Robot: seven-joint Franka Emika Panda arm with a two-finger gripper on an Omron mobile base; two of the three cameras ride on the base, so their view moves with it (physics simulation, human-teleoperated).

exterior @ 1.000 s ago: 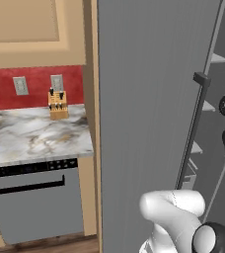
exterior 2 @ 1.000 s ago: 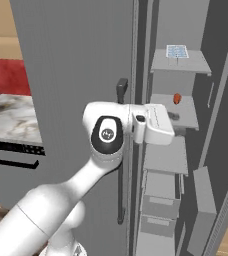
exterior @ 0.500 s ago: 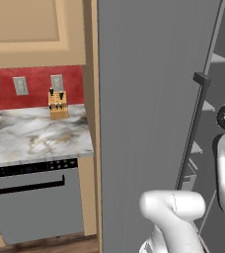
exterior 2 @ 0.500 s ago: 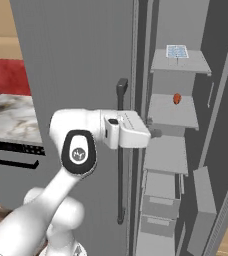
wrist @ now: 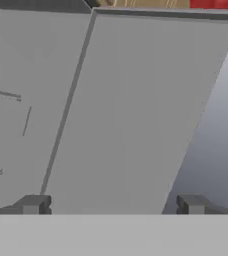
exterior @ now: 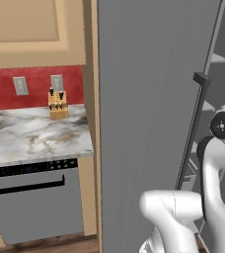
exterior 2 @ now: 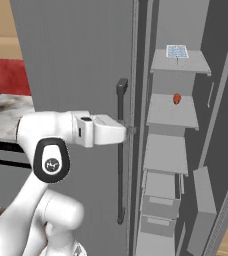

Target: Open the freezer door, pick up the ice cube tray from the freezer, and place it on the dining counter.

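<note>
My gripper (wrist: 111, 205), fingers spread wide and empty, sits at the edge of the closed door left of the open freezer, beside that door's handle (exterior 2: 121, 150). The ice cube tray (exterior 2: 176, 51) lies flat on the freezer's top shelf (exterior 2: 186, 65), above and beyond my fingers.

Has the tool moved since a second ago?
Yes. In the right base view the hand has drawn back left, off the shelves, to the black handle of the closed door beside the freezer.

Ice cube tray (exterior 2: 176, 51) on freezer's (exterior 2: 186, 100) top shelf (door (exterior 2: 76, 60) open to the right).
</note>
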